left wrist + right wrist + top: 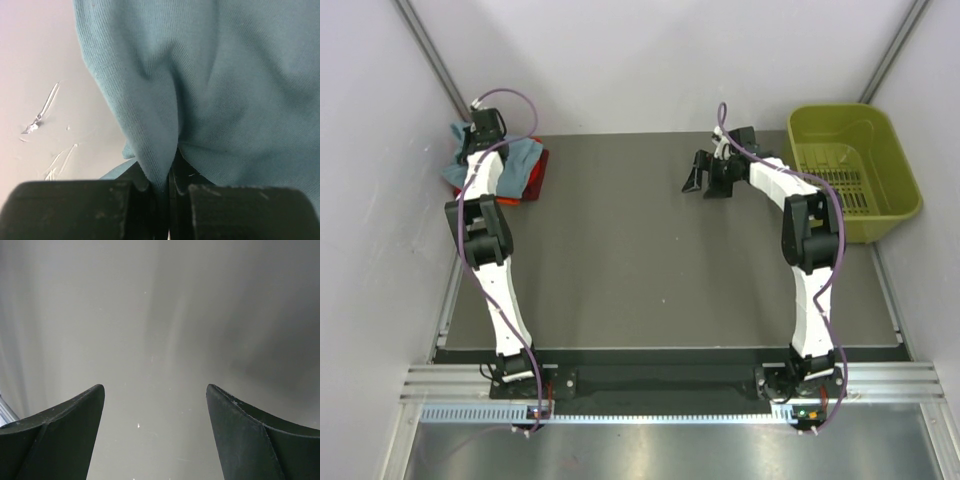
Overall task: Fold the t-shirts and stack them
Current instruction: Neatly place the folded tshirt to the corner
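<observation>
**Top external.** L arm [490, 290] reaches to the far-left corner of the dark grey surface [650, 260]. L gripper [483, 130] sits over a small pile there, hard against the left wall [370, 250]. The pile is a grey-blue t-shirt [523, 152], rumpled, lying on top of red cloth [535, 178] that shows along its right and near edges; no. of red layers cannot be told. R arm [810, 270] bends in toward mid-surface. R gripper [708, 186] is over bare surface at far centre, well apart from the pile. An olive-green basket [880, 215] stands at the far-right corner, beside the R arm.

**Left wrist.** L gripper [167, 197] is clamped on a fold of the grey-blue t-shirt [225, 90]: fingers [75, 210] pressed together, cloth pinched between them and spreading out above, filling most of the view. Pale wall [40, 75] w/ scuff marks shows at left.

**Right wrist.** R gripper [155, 390] has its fingers [60, 425] spread wide apart w/ nothing between them, only grey surface [160, 315] beyond. No shirt in this view.
</observation>
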Tool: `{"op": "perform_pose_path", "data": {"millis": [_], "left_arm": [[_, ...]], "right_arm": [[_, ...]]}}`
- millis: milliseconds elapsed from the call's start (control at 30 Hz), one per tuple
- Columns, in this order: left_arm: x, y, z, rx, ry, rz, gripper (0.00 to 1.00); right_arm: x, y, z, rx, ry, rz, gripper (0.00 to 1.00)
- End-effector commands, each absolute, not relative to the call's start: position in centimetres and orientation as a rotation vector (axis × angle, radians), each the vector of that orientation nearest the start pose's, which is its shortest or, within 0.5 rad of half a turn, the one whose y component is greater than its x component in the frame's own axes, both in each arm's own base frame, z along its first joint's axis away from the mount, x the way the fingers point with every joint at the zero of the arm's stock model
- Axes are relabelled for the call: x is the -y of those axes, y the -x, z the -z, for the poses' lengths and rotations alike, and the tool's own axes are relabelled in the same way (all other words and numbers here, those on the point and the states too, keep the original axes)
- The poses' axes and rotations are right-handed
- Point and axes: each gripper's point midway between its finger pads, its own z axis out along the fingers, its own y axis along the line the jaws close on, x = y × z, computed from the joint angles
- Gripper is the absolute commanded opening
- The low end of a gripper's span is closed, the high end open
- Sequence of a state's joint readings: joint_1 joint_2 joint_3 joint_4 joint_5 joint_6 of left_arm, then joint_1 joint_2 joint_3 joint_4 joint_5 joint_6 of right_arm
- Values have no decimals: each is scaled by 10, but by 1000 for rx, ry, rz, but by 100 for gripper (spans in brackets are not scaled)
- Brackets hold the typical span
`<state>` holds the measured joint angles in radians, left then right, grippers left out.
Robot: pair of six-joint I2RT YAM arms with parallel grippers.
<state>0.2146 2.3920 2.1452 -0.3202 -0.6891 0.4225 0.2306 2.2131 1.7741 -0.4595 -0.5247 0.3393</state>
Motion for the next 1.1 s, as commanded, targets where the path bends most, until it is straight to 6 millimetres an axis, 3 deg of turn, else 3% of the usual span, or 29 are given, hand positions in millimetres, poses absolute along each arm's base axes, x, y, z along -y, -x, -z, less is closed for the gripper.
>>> {"op": "perform_pose_path", "data": {"millis": [0,33,133,267,333,367,433,467,533,567,633,700,900,1033,1067], "left_arm": [[-273,-573,-183,-2057,306,-1173,4],[-276,-568,-188,-2040,340,-1212,23],[-270,-564,-206,-1994,365,-1258,47],[-240,-563,-251,-1897,368,-1266,55],[-208,-568,-278,-1848,339,-1222,57],[-183,-573,-295,-1815,311,-1189,58],[-159,-577,-313,-1776,281,-1165,59],[-130,-582,-325,-1744,245,-1134,61],[-111,-586,-339,-1710,223,-1108,62],[-93,-590,-339,-1707,187,-1092,62],[-79,-594,-333,-1720,153,-1075,65],[-69,-598,-307,-1789,113,-1053,67],[-49,-579,-240,-2016,28,-896,70],[-41,-571,-211,-2146,-71,-747,67],[-47,-571,-207,-2156,-41,-735,67]], "right_arm": [[-231,-499,-117,-2411,182,-890,83],[-232,-499,-117,-2410,184,-886,83],[-233,-499,-116,-2413,185,-887,83],[-233,-500,-117,-2410,187,-889,84],[-233,-500,-117,-2408,190,-890,84],[-234,-500,-117,-2407,191,-894,84],[-234,-501,-118,-2404,193,-891,84],[-233,-503,-120,-2399,194,-892,84],[-234,-502,-121,-2396,197,-895,84],[-233,-502,-122,-2393,199,-893,84],[-232,-502,-122,-2393,197,-890,84],[-230,-501,-123,-2392,194,-889,84],[-219,-503,-135,-2373,174,-883,84],[-211,-503,-131,-2382,151,-887,84],[-208,-505,-129,-2384,142,-883,84]]}}
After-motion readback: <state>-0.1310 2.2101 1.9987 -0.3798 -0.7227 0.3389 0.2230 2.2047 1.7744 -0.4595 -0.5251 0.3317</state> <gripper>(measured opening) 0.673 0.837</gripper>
